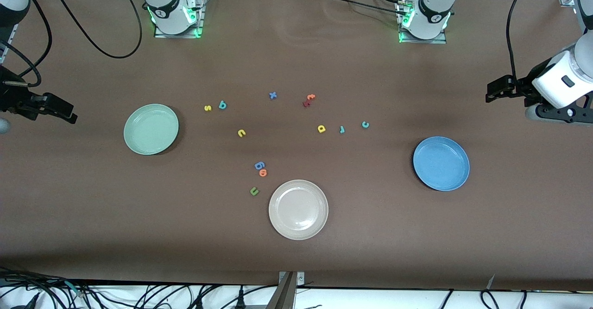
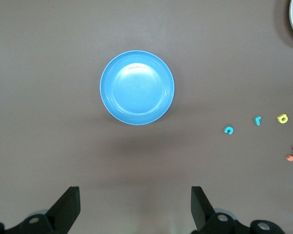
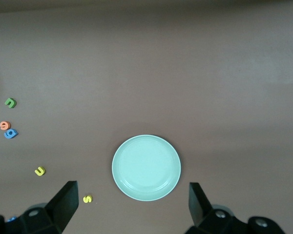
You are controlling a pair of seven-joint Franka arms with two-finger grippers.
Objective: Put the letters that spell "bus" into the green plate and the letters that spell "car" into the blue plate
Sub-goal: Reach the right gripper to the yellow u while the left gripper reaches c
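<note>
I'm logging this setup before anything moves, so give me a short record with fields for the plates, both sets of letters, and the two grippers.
green plate: empty, toward the right arm's end
blue plate: empty, toward the left arm's end
bus letters: teal b, yellow u, yellow s, all on the table
car letters: teal c, yellow a, teal r, all on the table
left gripper: open, waiting
right gripper: open, waiting

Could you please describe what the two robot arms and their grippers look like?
Both arms are glossy white with black joint bands, standing on bases lit green, trailing black cables. The left gripper and right gripper are matte black, with flat wedge-shaped fingers.
</note>
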